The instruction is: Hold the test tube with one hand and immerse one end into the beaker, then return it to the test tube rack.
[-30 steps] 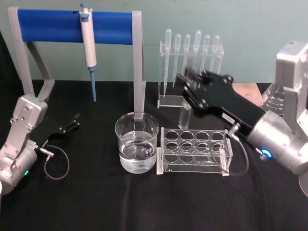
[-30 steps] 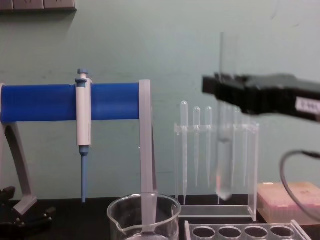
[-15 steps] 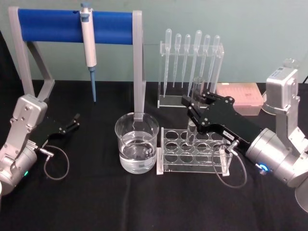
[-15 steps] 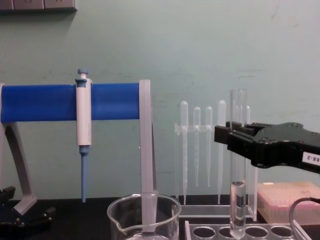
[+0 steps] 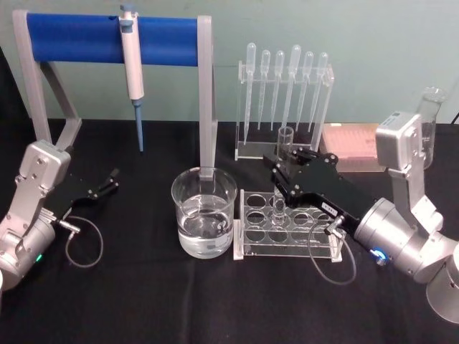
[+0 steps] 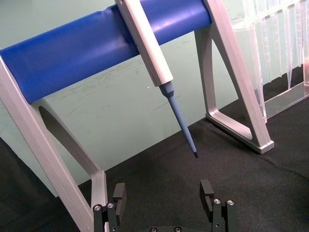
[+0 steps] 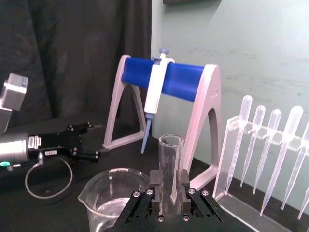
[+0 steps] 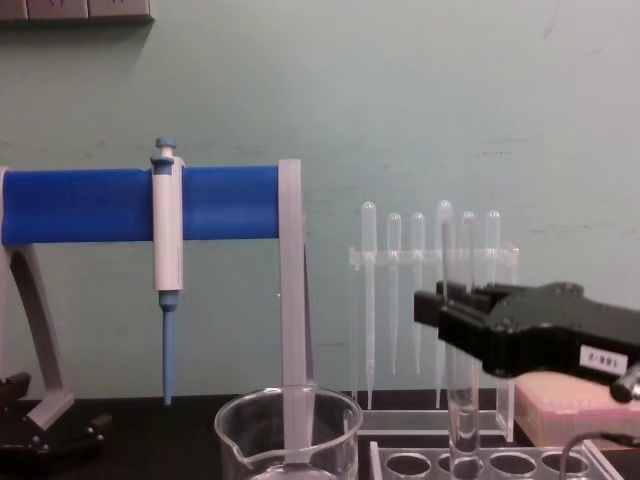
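Observation:
The test tube [image 5: 283,147] is a clear glass tube standing nearly upright, its lower end down in a hole of the clear tube rack [image 5: 251,244]. My right gripper [image 5: 284,174] is shut on the test tube's middle; in the right wrist view the black fingers [image 7: 155,182] clamp the test tube [image 7: 171,157], whose open rim rises above them. The beaker [image 5: 204,215], wide and partly filled with water, stands just left of the rack, apart from the tube. In the chest view the test tube [image 8: 462,300] passes through the right gripper [image 8: 455,318]. My left gripper [image 5: 109,181] rests open at the far left.
A grey stand with a blue bar [image 5: 107,39] holds a white-and-blue pipettor [image 5: 131,64] behind the beaker. A clear holder with several plastic pipettes [image 5: 287,86] stands behind the rack. A pink box [image 5: 355,140] and a glass flask [image 5: 430,118] sit at the back right.
My right gripper has come down and toward me with the test tube. The tube's lower end went from hanging above the rack to sitting in a rack hole. The left arm stayed still.

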You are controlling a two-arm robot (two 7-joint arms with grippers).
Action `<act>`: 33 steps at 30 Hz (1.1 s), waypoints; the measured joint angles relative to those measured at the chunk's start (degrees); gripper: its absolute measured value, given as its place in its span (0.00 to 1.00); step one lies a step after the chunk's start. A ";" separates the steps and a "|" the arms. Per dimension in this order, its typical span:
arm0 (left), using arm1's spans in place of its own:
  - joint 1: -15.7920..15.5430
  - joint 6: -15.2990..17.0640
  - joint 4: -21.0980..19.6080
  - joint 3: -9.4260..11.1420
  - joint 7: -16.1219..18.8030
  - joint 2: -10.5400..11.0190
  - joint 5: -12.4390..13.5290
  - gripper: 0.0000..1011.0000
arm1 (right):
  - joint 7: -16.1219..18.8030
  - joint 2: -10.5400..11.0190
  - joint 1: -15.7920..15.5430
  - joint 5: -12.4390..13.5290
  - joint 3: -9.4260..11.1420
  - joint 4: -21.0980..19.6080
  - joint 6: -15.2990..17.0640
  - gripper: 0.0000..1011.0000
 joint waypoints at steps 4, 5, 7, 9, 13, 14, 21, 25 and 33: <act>0.00 0.00 0.00 0.00 0.00 0.00 0.00 0.99 | 0.00 -0.32 -0.02 -0.60 -0.24 0.87 0.06 0.22; 0.00 0.00 0.00 0.00 0.00 0.00 0.00 0.99 | 0.00 -0.36 -0.03 -0.74 -0.29 1.07 0.10 0.22; 0.00 0.00 0.00 0.00 0.00 0.00 0.00 0.99 | -0.01 -0.42 -0.05 -1.05 -0.38 1.39 0.17 0.22; 0.00 0.00 0.00 0.00 0.00 0.00 0.00 0.99 | 0.00 -0.55 -0.06 -1.38 -0.46 1.95 0.24 0.22; 0.00 0.00 0.00 0.00 0.00 0.00 0.00 0.99 | 0.12 -0.73 0.07 -2.02 -0.69 2.99 0.68 0.22; 0.00 0.00 0.00 0.00 0.00 0.00 0.00 0.99 | 0.12 -0.73 0.07 -2.02 -0.69 2.99 0.68 0.22; 0.00 0.00 0.00 0.00 0.00 0.00 0.00 0.99 | 0.67 -0.55 0.90 -3.45 -1.47 3.90 2.35 0.23; 0.00 0.00 0.00 0.00 0.00 0.00 0.00 0.99 | 0.74 -0.35 1.03 -3.93 -1.56 3.81 3.20 0.34; 0.00 0.00 0.00 0.00 0.00 0.00 0.00 0.99 | -0.86 1.57 -2.26 -4.16 0.32 -0.84 5.96 0.59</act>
